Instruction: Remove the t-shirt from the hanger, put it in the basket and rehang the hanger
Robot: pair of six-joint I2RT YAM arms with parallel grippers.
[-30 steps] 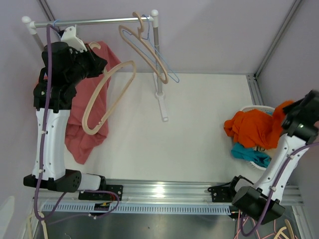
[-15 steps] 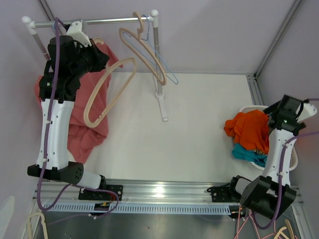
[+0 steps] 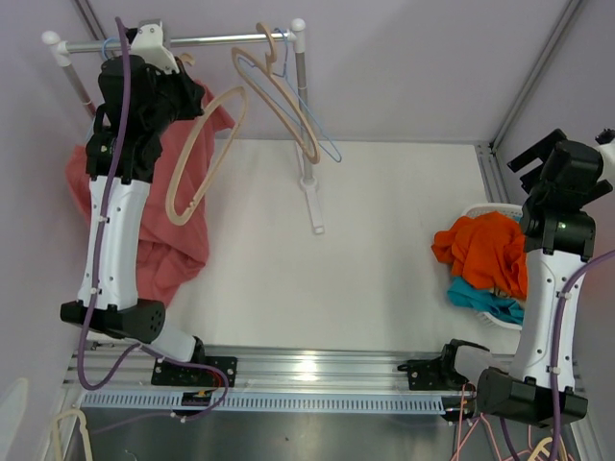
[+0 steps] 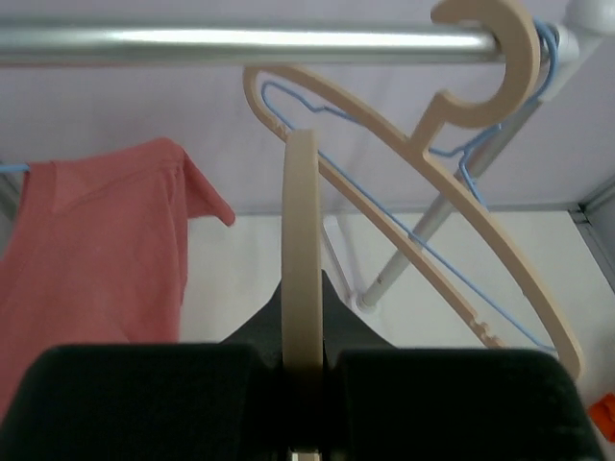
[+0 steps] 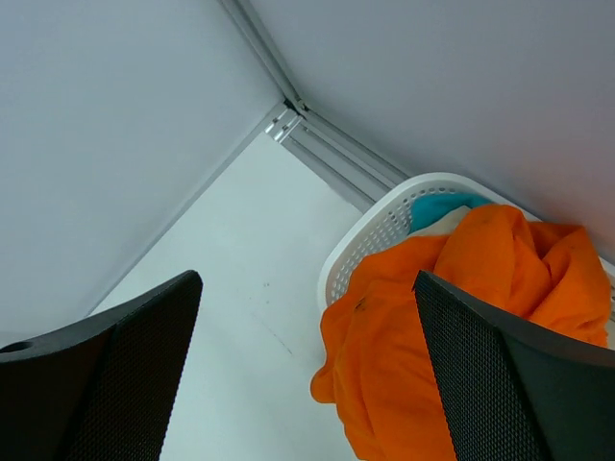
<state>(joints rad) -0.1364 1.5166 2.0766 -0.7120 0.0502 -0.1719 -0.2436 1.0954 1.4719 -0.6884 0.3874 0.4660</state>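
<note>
My left gripper is shut on a bare beige hanger, held up just below the metal rail. In the left wrist view the hanger stands edge-on between the shut jaws, under the rail. The orange t-shirt lies crumpled over the rim of the white basket at the right. My right gripper hangs open above it with nothing held. In the right wrist view the t-shirt and basket lie between and below the open fingers.
A second beige hanger and a blue wire hanger hang on the rail's right end beside the white post. A pink collared shirt drapes down at the left behind my left arm. Teal cloth lies in the basket.
My right gripper opened, let go of the orange t-shirt and rose away from the basket. My left arm moved the bare hanger forward towards the rail.
</note>
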